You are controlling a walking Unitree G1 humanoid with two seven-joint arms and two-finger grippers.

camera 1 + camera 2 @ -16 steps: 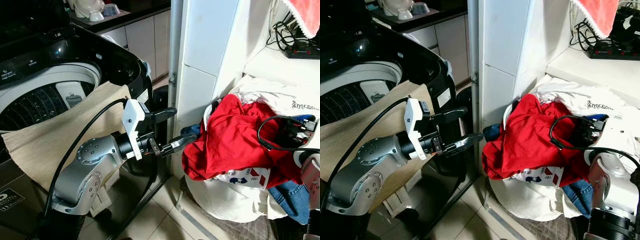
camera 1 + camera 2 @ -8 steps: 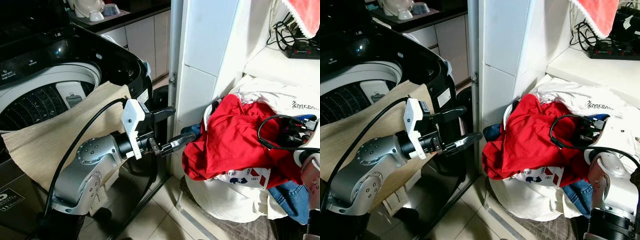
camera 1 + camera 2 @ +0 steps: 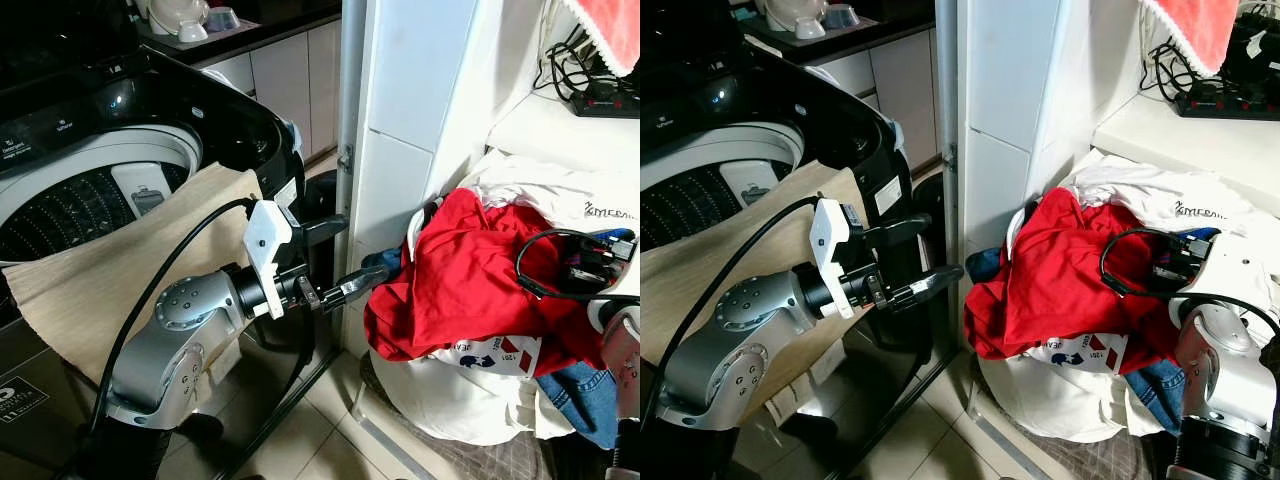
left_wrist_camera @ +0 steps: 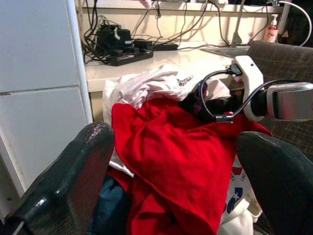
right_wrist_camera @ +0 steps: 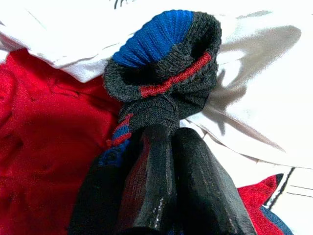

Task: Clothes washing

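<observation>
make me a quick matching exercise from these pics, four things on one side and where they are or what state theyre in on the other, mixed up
Things:
1. left gripper
2. right gripper
3. red shirt
4. beige cloth

States:
A. draped over the washer's rim
B. on top of the laundry pile
C. open, short of the pile
D. shut on a sock

Pairs: 1-C, 2-D, 3-B, 4-A

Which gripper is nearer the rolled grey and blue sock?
Right. The right gripper is shut on the sock atop the laundry pile; the left gripper hangs open beside the red shirt, short of it.
</observation>
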